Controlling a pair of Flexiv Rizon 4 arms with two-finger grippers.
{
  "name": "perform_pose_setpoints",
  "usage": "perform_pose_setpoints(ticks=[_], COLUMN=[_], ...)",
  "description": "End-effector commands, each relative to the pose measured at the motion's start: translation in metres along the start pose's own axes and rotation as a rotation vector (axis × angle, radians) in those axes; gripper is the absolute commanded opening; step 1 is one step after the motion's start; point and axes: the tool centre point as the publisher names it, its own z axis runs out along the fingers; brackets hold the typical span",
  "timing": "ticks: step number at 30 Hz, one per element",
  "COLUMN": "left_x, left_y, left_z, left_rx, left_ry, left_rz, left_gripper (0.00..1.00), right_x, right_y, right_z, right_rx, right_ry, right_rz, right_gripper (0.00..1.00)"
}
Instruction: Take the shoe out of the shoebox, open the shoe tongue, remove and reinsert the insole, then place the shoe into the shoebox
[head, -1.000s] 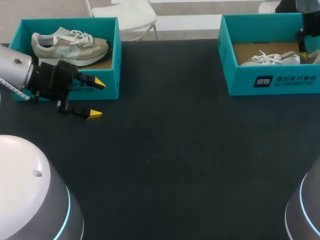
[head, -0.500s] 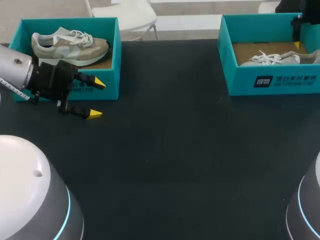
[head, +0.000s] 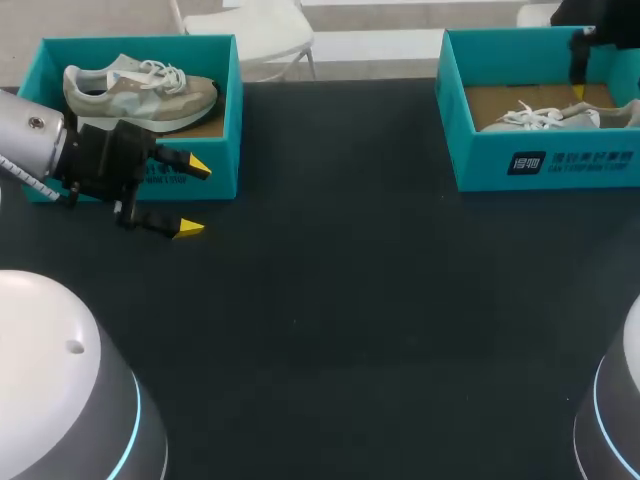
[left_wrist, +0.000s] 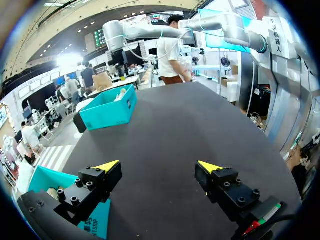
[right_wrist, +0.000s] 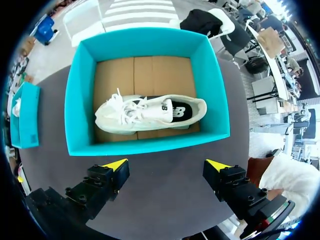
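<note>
Shoe (right_wrist: 150, 114) looks light and soft (laces loose); right tool (right_wrist: 167, 164), wide open and empty, should pinch the stiffer heel collar.

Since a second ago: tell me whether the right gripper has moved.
Yes. In the head view the right gripper has shifted left along the back wall of the right-hand shoebox, toward the box's middle, above the white shoe.

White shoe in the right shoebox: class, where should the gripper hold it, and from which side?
Probably from above, across the collar at the heel opening: the shoebox walls block every side, and the white shoe lies lengthwise, narrow across.
</note>
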Motion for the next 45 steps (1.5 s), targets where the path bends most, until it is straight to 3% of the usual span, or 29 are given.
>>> perform_pose_setpoints(ticks=[1, 3, 5, 9, 15, 35, 37, 39, 45], left_x=[0.001, 0.001, -0.009, -0.036, -0.075, -0.075, -0.081, -0.092, -0.135], left_y=[0.000, 0.000, 0.000, 0.004, -0.001, -0.001, -0.006, -0.006, 0.006], left_z=[-0.001, -0.001, -0.009, -0.018, -0.044, -0.044, -0.053, -0.063, -0.089], left_rx=[-0.004, -0.004, -0.053, -0.253, -0.400, -0.400, -0.376, -0.366, -0.293], left_ry=[0.001, 0.001, 0.044, 0.030, 0.094, 0.094, 0.146, 0.144, 0.317], left_rz=[0.000, 0.000, 0.118, 0.382, 0.587, 0.587, 0.770, 0.826, 1.094], left_gripper=[1.00, 1.00, 1.00, 1.00, 1.00, 1.00, 1.00, 1.00, 1.00], right_x=[-0.001, -0.001, -0.001, -0.001, -0.001, -0.001, -0.001, -0.001, -0.001], right_y=[-0.005, -0.005, -0.005, -0.005, -0.005, -0.005, -0.005, -0.005, -0.005], right_z=[0.001, 0.001, 0.001, 0.001, 0.001, 0.001, 0.001, 0.001, 0.001], right_rx=[-0.052, -0.052, -0.052, -0.052, -0.052, -0.052, -0.052, -0.052, -0.052], right_ry=[0.002, 0.002, 0.002, 0.002, 0.002, 0.002, 0.002, 0.002, 0.002], right_rz=[0.002, 0.002, 0.002, 0.002, 0.002, 0.002, 0.002, 0.002, 0.002], right_gripper=[1.00, 1.00, 1.00, 1.00, 1.00, 1.00, 1.00, 1.00, 1.00])
